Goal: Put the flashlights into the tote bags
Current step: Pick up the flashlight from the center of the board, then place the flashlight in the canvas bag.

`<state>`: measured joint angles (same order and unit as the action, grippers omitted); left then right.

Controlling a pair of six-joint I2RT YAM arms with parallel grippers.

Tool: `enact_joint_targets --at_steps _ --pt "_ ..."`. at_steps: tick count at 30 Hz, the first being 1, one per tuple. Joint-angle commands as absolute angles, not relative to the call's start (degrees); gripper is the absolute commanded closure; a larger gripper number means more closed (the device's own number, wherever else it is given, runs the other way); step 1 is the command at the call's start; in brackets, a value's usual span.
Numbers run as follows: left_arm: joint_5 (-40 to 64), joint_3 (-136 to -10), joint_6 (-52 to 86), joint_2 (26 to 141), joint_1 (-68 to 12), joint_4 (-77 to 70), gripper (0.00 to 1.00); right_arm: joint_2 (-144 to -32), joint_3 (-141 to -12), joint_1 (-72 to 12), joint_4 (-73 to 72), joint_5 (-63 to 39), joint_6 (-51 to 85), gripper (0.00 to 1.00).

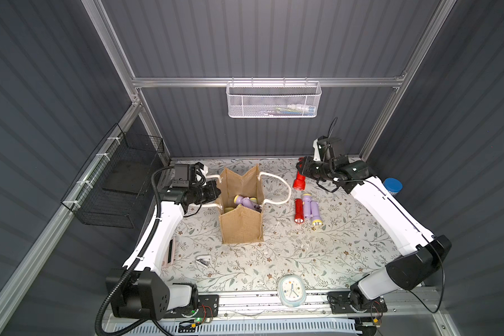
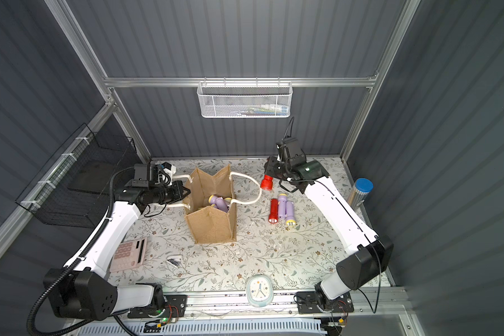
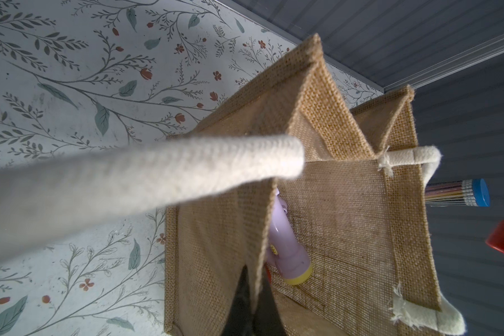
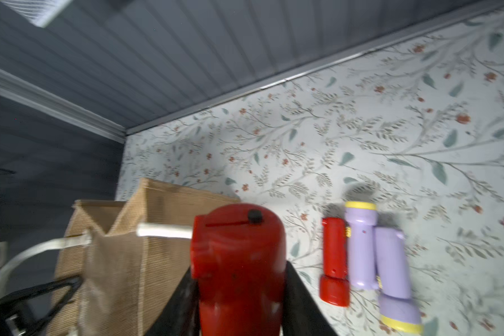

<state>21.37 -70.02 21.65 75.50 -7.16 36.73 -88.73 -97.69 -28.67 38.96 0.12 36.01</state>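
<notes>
The tan burlap tote bag [image 1: 242,227] [image 2: 211,229] stands open left of the table's middle, with lavender flashlights [image 1: 243,202] [image 3: 285,250] inside. My left gripper [image 1: 218,190] [image 3: 253,291] is shut on the top edge of the bag's left wall. To the bag's right and above the table, my right gripper [image 1: 300,174] [image 4: 239,267] is shut on a red flashlight [image 1: 298,181] [image 4: 239,261]. On the table right of the bag lie a red flashlight [image 1: 298,211] [image 4: 333,261] and two lavender flashlights [image 1: 306,205] [image 1: 315,213] side by side.
A silver cylinder with a blue cap [image 1: 392,186] stands at the right edge. A clock [image 1: 291,291] lies at the front, a pink calculator [image 2: 128,253] under the left arm. A white mesh basket [image 1: 274,99] hangs on the back wall, a black wire basket [image 1: 114,186] on the left.
</notes>
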Motion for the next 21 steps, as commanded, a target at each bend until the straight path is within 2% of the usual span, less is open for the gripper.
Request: enact_joint_targets --at_steps 1,9,16,21 --pt "23.1 -71.6 22.5 74.2 -7.8 34.9 1.0 -90.9 -102.1 -32.6 33.8 -4.5 36.5 0.83" --pt "23.5 -70.4 22.6 73.0 -7.8 34.1 1.0 -100.9 -109.3 -40.1 26.3 -12.3 37.4 0.83" --pt "26.5 -69.4 23.8 71.9 -7.8 31.8 1.0 -111.8 -114.1 -44.3 29.5 -12.7 34.5 0.85" --pt "26.5 -68.6 23.8 71.5 -7.8 32.0 1.0 -115.7 -114.8 -46.0 33.3 -10.3 31.7 0.85"
